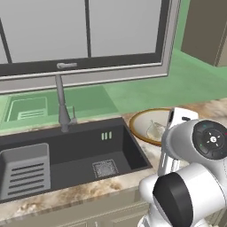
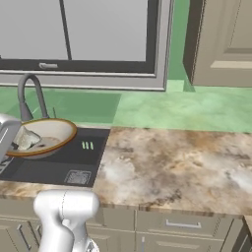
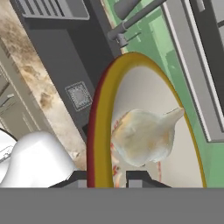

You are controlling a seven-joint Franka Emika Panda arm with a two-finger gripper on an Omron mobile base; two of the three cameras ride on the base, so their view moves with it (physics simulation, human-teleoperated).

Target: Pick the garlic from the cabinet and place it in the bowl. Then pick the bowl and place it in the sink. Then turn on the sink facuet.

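Your gripper (image 3: pixel 111 177) pinches the bowl (image 3: pixel 144 127) by its rim, held up at the sink's (image 1: pixel 75 155) right edge with the garlic (image 3: pixel 142 135) inside. If you tilt further, that 1 bulb could roll out; the thin rim grip could also slip

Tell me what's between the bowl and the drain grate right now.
Bare dark sink floor between the bowl, held above, and the drain grate, in the right base view.

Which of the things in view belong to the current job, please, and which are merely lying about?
Job:
- small pale garlic bulb
- round tan-rimmed cream bowl, held at its rim by the shut gripper
- dark rectangular sink
- tall grey gooseneck faucet

Bystanders:
- grey ribbed rack
- marbled brown counter
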